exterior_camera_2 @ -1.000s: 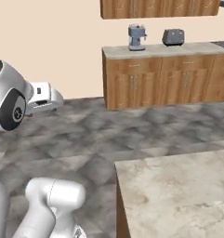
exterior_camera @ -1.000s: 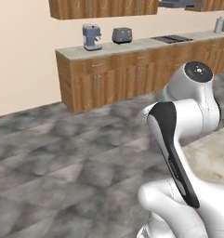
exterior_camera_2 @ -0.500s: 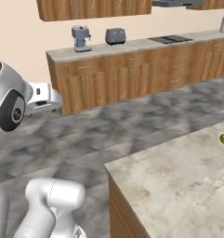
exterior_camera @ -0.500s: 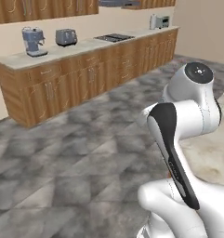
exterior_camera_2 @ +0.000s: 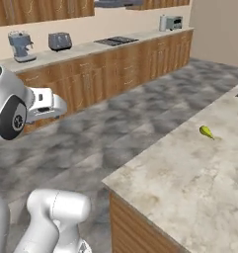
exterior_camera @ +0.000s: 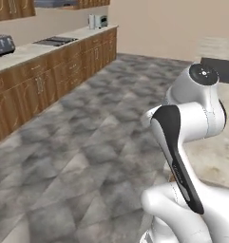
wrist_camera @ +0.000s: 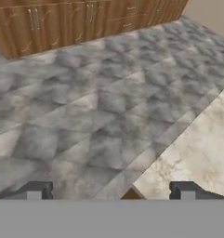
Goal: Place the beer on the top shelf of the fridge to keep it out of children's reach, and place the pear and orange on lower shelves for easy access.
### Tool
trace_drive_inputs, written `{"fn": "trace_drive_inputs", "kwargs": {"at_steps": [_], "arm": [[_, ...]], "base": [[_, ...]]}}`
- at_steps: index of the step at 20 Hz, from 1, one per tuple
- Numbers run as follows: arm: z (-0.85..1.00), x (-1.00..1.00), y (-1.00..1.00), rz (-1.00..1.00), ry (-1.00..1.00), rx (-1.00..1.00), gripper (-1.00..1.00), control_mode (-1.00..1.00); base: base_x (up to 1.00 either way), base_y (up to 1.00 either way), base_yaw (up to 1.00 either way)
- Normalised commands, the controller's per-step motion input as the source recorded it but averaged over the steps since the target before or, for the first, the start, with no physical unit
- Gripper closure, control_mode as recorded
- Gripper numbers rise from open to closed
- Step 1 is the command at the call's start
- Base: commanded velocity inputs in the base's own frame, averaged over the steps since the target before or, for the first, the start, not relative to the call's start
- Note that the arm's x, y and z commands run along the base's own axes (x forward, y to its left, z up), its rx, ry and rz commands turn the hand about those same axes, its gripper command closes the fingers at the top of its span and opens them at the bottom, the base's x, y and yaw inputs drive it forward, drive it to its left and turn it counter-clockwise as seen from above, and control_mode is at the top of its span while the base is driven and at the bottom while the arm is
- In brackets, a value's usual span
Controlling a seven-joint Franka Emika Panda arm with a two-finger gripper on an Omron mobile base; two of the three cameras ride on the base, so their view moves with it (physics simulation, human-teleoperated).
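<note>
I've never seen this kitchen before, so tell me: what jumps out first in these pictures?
The robot's white arm looms in the foreground of the left base view. In the right base view a small yellow-green pear lies alone on the pale stone counter, far side from the arm. Along the back wall, a toaster and coffee machine sit on wooden cabinets.

I took the island counter (exterior_camera_2: 189,183) as my mark. The pear (exterior_camera_2: 206,132) lay on its top, toward the far edge. Beyond the island ran open floor (exterior_camera_2: 125,123), and behind that floor stood the long wall counter (exterior_camera_2: 105,64). On that counter sat a coffee machine (exterior_camera_2: 20,46), a toaster (exterior_camera_2: 59,41) just beside it, then a cooktop (exterior_camera_2: 115,40) (set flat in the top). My claw (wrist_camera: 111,191) hung over the floor by the island's near corner.
</note>
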Motion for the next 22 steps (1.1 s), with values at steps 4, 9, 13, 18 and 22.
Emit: {"fn": "trace_drive_inputs", "kwargs": {"at_steps": [4,9,13,18,22], "arm": [[0.0,0.0,0.0,0.0,0.0,0.0,-1.0,1.0],[0.0,0.0,0.0,0.0,0.0,0.0,-1.0,1.0],[0.0,0.0,0.0,0.0,0.0,0.0,-1.0,1.0],[0.0,0.0,0.0,0.0,0.0,0.0,-1.0,1.0],[0.0,0.0,0.0,0.0,0.0,0.0,-1.0,1.0]], "base": [[0.01,0.84,-0.52],[-0.03,1.0,-0.46],[0.0,0.8,-0.61],[0.05,0.41,-0.83],[0.11,0.53,-0.81]]}}
